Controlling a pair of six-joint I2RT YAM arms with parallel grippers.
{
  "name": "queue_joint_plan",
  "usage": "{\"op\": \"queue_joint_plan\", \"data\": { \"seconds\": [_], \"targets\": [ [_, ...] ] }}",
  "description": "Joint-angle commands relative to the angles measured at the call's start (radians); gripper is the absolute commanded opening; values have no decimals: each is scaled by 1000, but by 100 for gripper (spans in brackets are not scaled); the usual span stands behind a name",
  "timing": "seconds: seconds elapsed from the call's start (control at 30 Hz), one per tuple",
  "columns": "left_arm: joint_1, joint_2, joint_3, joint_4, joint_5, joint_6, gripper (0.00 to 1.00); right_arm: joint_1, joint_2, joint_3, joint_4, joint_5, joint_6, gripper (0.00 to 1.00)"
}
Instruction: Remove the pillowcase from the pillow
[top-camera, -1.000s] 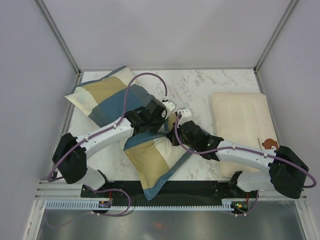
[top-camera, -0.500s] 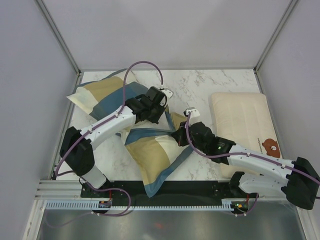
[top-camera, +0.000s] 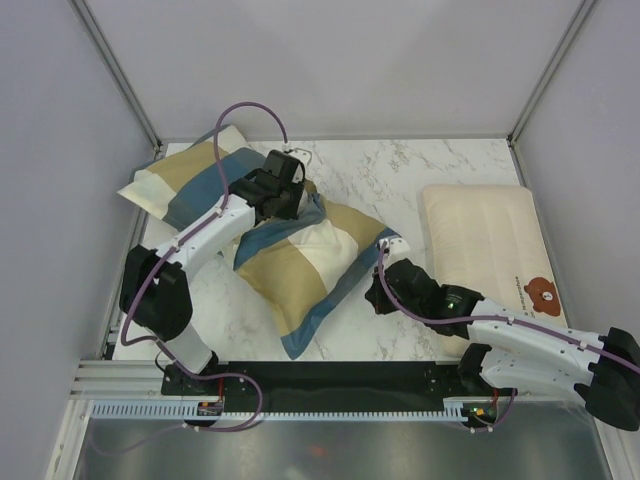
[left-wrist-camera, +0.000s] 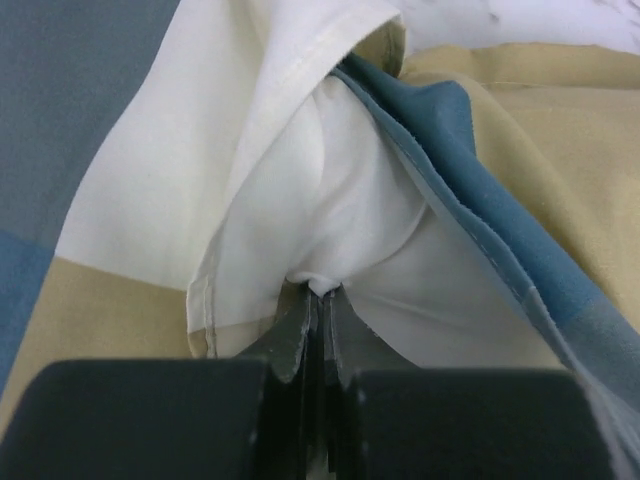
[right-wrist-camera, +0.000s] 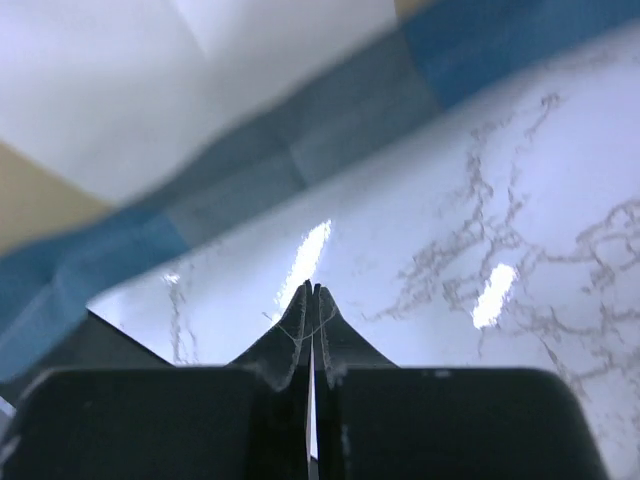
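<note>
Since half a second ago left gripper (left-wrist-camera: 318, 292) has pulled slightly toward the table's far side, right gripper (right-wrist-camera: 313, 292) has backed off | left clamps plain off-white pillow (left-wrist-camera: 350, 220) inside steel-blue, tan and cream block-patterned fabric pillowcase (top-camera: 290, 270) | right pressed closed, empty, over white marble table (top-camera: 430, 165) beside pillowcase's blue edge | pillowcase left-centre on table

We see the pillowcase (top-camera: 300, 265) as soft woven cloth, matt and creased, with a stitched hem along its opening. The pillow (left-wrist-camera: 370, 230) inside shows a finer, smooth white cloth, also matt. The tabletop (top-camera: 430, 170) looks like marble-patterned stone or laminate, glossy enough to throw back bright spots of light. The bear-print pillow (top-camera: 480, 240) is cream quilted cloth, dull. The left gripper (left-wrist-camera: 318, 292) and right gripper (right-wrist-camera: 312, 292) have dark, matt, plastic-looking jaws. The left arm's shell (top-camera: 205, 240) is smooth white plastic.
</note>
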Motion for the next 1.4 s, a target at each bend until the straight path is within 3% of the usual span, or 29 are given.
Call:
{"op": "queue_joint_plan", "data": {
  "seconds": [0.0, 0.17, 0.23, 0.27, 0.37, 0.43, 0.47, 0.73, 0.83, 0.9, 0.97, 1.1, 1.37],
  "targets": [
    [44, 37, -28, 53, -138, 28, 2, 8, -8, 14, -142, -17, 0, 0],
    [33, 8, -43, 79, 37, -8, 2, 49, 11, 97, -108, -32, -32, 2],
    [30, 2, -46, 85, 95, -15, 2, 128, 26, 166, -86, 5, -35, 25],
    [30, -1, -46, 83, 106, -18, 2, 159, 52, 214, -79, 50, -36, 43],
    [27, -18, -51, 83, 123, -24, 2, 245, 135, 291, -36, 83, -40, 63],
    [24, -24, -58, 83, 146, -26, 2, 277, 178, 315, 28, 88, -38, 67],
    [23, -30, -60, 85, 145, -26, 2, 285, 219, 328, 77, 88, -35, 77],
    [20, -61, -77, 83, 139, -23, 2, 302, 448, 370, 176, 124, 6, 80],
    [20, -67, -83, 83, 142, -21, 2, 304, 503, 379, 193, 120, 11, 76],
    [20, -67, -81, 83, 133, -17, 2, 304, 529, 379, 199, 120, 17, 34],
    [21, -58, -78, 82, 126, -11, 2, 304, 512, 359, 194, 137, 39, 0],
    [47, -44, -74, 80, 50, -8, 2, 305, 425, 304, 152, 170, 56, 0],
    [194, -44, -62, 80, 67, -25, 2, 304, 249, 148, 43, 186, 128, 0]
  ]
}}
